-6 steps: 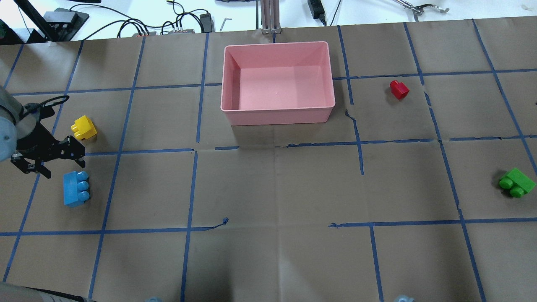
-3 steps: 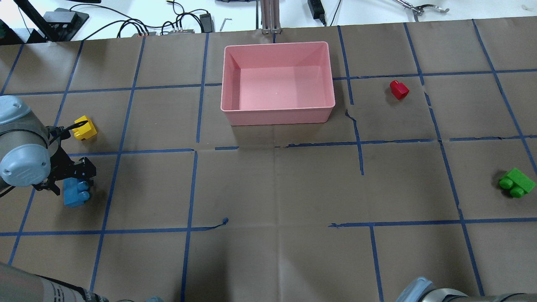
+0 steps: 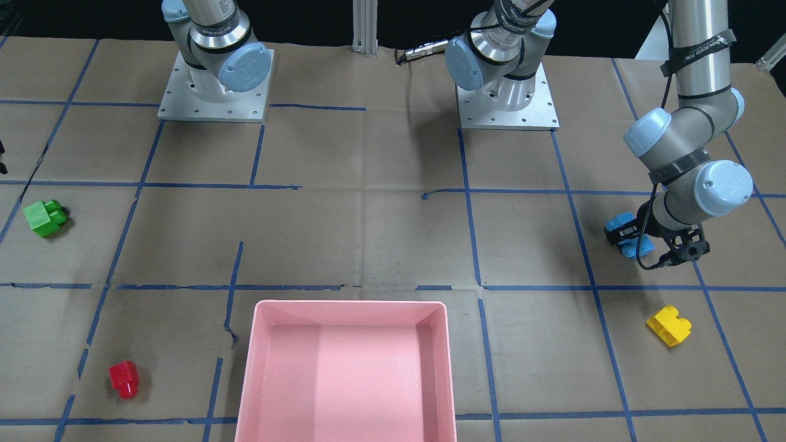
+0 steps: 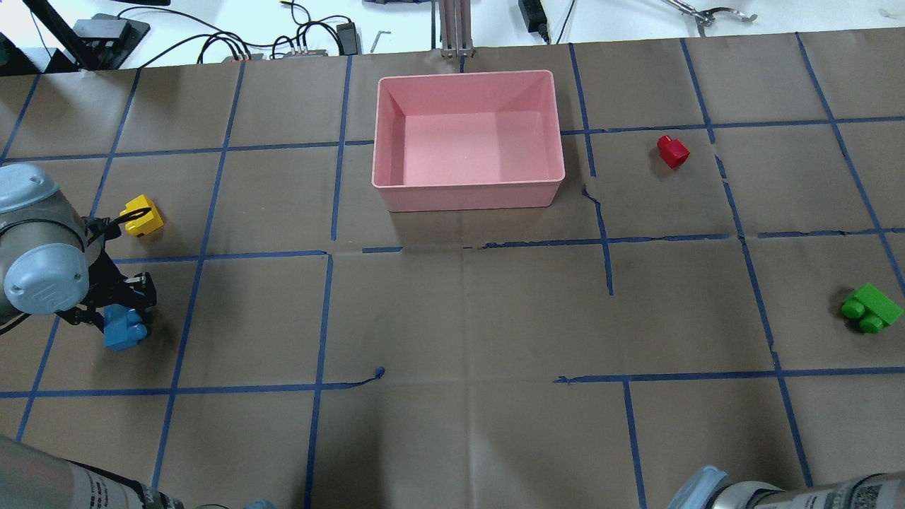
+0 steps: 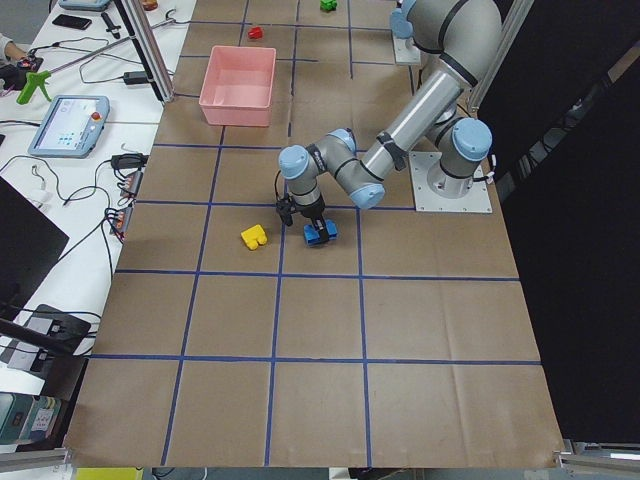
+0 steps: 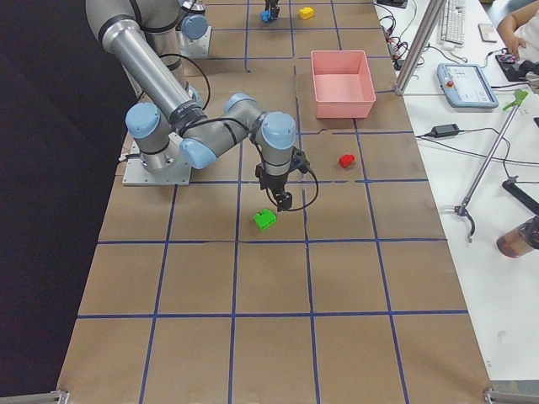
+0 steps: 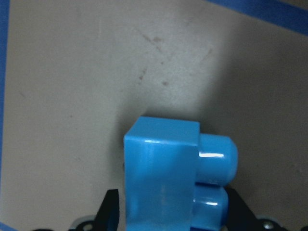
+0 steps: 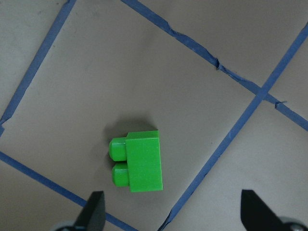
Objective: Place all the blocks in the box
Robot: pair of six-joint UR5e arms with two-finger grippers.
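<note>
Noted left pincer (image 7: 173,214) straddling blue brick (image 7: 161,168), fingers (image 7: 111,209) flanking it, squeeze not discernible; likely lined up for lift. Found right pincer (image 8: 173,211) spread wide, green brick (image 8: 143,161) beneath. Logged empty box (image 4: 466,185) well beyond both.

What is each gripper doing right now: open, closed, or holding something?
Left gripper: straddles the light-blue block; grip cannot be told.
Right gripper: open, empty, above the green block.
</note>
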